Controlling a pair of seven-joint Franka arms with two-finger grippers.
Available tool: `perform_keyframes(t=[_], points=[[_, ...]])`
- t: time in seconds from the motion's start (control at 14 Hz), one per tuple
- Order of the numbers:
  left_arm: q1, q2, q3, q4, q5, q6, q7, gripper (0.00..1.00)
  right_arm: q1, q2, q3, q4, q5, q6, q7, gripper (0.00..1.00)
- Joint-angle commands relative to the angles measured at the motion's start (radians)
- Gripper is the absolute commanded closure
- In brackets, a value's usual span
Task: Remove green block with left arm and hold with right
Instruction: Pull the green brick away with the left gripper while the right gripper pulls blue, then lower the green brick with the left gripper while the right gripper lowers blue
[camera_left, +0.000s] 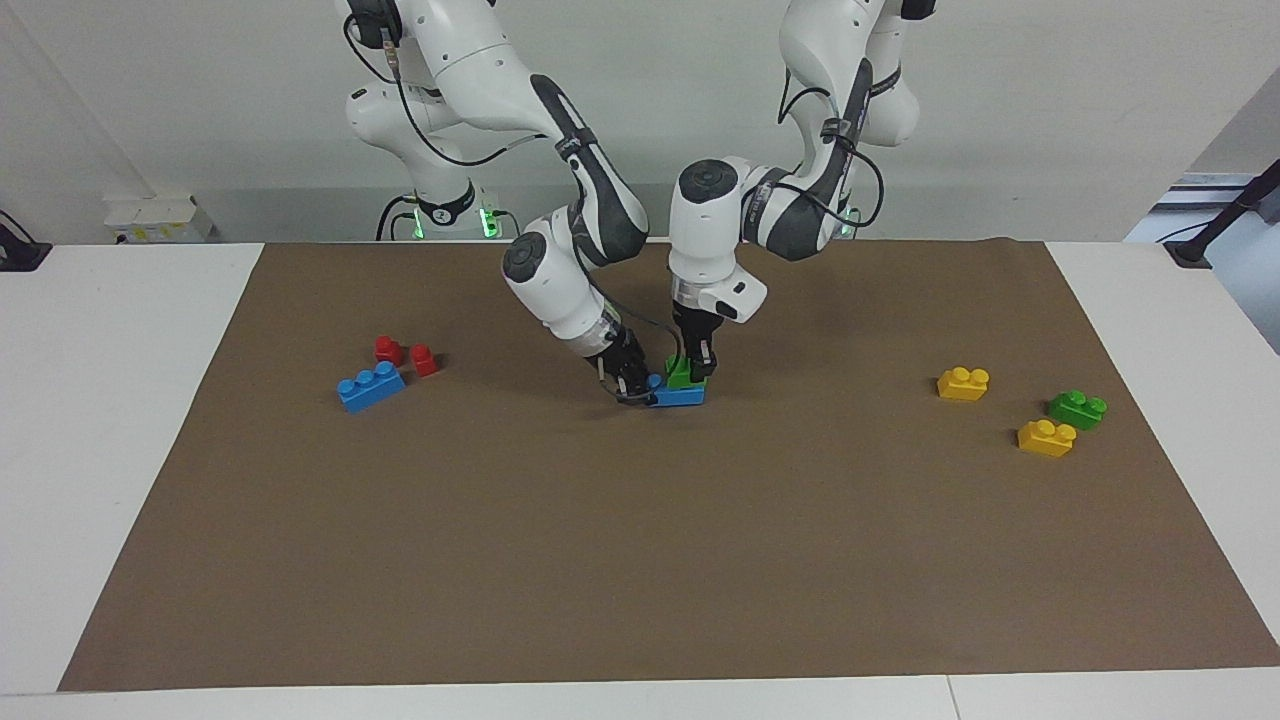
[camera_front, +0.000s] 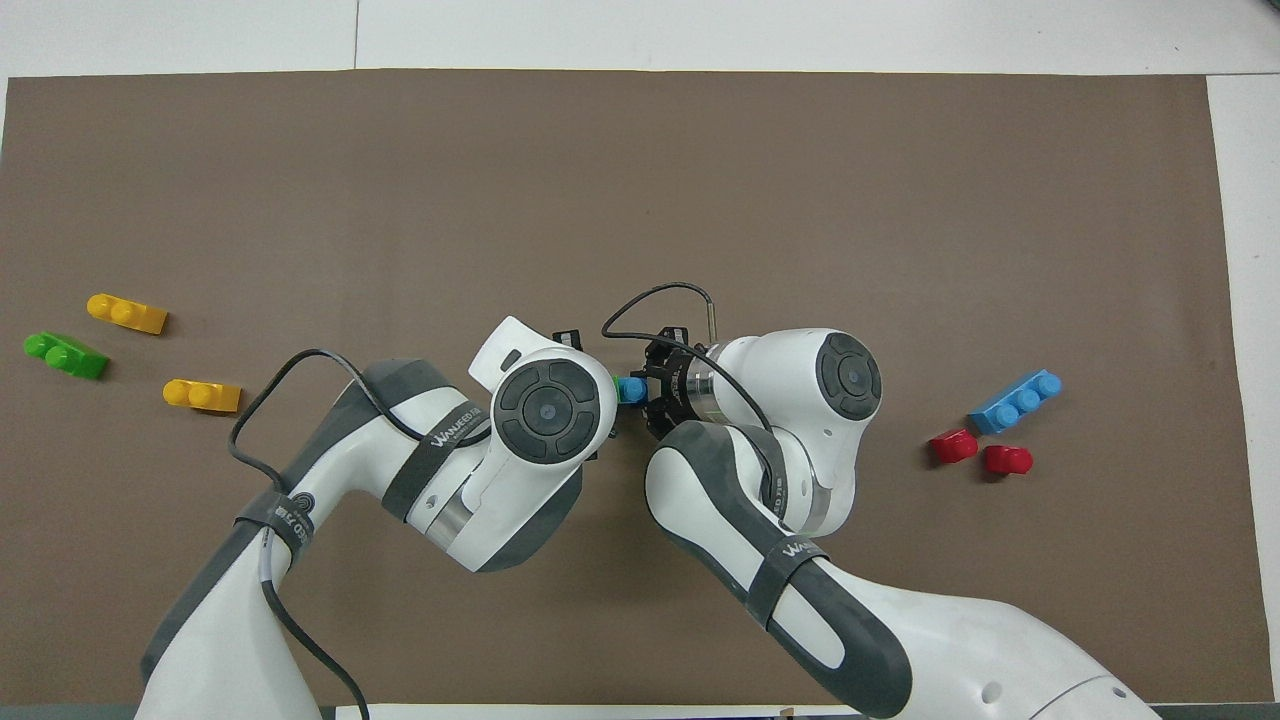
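The green block sits studs-up on a blue brick in the middle of the brown mat. My left gripper comes down from above, shut on the green block. My right gripper is low at the mat, shut on the end of the blue brick toward the right arm's end of the table. In the overhead view the left wrist covers the left gripper. Only a sliver of the green block and one blue stud show between the two hands.
A second blue brick and two red bricks lie toward the right arm's end. Two yellow bricks and a darker green brick lie toward the left arm's end.
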Motion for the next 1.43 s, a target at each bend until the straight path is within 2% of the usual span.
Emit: perform_keyframes(t=[0.0,0.14,0.21,0.43,0.57,0.71,0.86,1.0,1.21,1.36], points=[[0.09,-0.098,0.004,-0.011,-0.032,-0.1,0.169,1.0,-0.014,-0.002,-0.002,0.021,0.019,-0.009,-0.005,1.0],[0.173,-0.123,0.005,0.004,-0.101,-0.139,0.362,1.0,-0.069,-0.028,-0.012,0.057,-0.004,-0.1,-0.037,1.0],[0.22,-0.131,0.005,0.018,-0.115,-0.163,0.45,1.0,-0.125,-0.046,-0.014,0.086,-0.039,-0.183,-0.083,1.0],[0.355,-0.128,0.01,0.058,-0.159,-0.212,0.688,1.0,-0.341,-0.092,-0.014,0.142,-0.183,-0.418,-0.25,1.0],[0.44,-0.119,0.008,0.075,-0.161,-0.211,0.812,1.0,-0.485,-0.097,-0.014,0.15,-0.211,-0.521,-0.394,1.0],[0.521,-0.106,0.008,0.078,-0.161,-0.197,0.955,1.0,-0.624,-0.097,-0.013,0.125,-0.211,-0.541,-0.464,1.0],[0.595,-0.05,0.01,0.101,-0.161,-0.162,1.085,1.0,-0.676,-0.089,-0.014,0.096,-0.221,-0.549,-0.533,1.0],[0.638,0.021,0.011,0.13,-0.156,-0.098,1.141,1.0,-0.712,-0.062,-0.016,0.09,-0.221,-0.547,-0.551,1.0],[0.675,0.137,0.011,0.223,-0.144,-0.077,1.187,1.0,-0.725,-0.045,-0.014,0.073,-0.221,-0.529,-0.576,1.0],[0.679,0.19,0.011,0.236,-0.139,-0.056,1.216,1.0,-0.724,-0.036,-0.014,0.067,-0.221,-0.506,-0.576,1.0]])
